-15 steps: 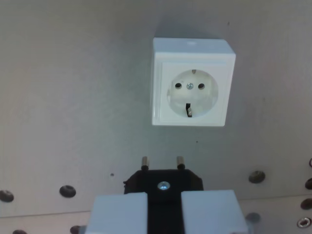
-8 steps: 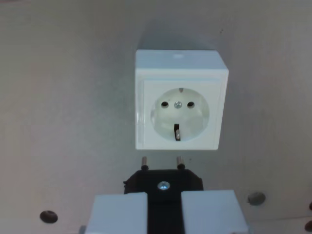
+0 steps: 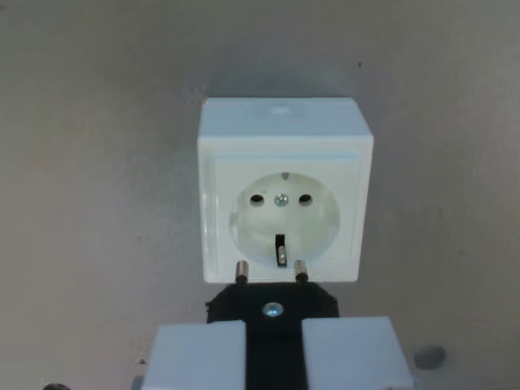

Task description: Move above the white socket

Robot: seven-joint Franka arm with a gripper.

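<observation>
Wrist view. I see the white socket [image 3: 284,191] slightly above the centre of the frame, a square surface-mounted housing standing on a grey tabletop [image 3: 97,162]. Its round recess holds two contact holes at mid height with a centre screw [image 3: 281,198] between them. An earthing clip [image 3: 280,250] shows at the recess's 6 o'clock position, and a smaller mark shows at its 12 o'clock position.

At 6 o'clock from the socket I see the end effector [image 3: 273,353], cut off by the bottom edge. Its two pale fingers [image 3: 199,357] are clamped on a black plug [image 3: 272,307], one on each side of the plug body. The plug body carries a bright screw head on its upper face. Two metal pins [image 3: 241,272] project from the plug towards 12 o'clock. Both pin tips overlap the socket's lower edge in this view; I cannot tell from this single angle whether they touch the housing or stand clear of it. The pins lie roughly in line with the two contact holes, one to either side of the earthing clip.

At 4 o'clock from the socket, near the wrist view's right corner, a dark round hole [image 3: 429,355] is visible in the tabletop. A small dark speck sits at 1 o'clock from the socket.
</observation>
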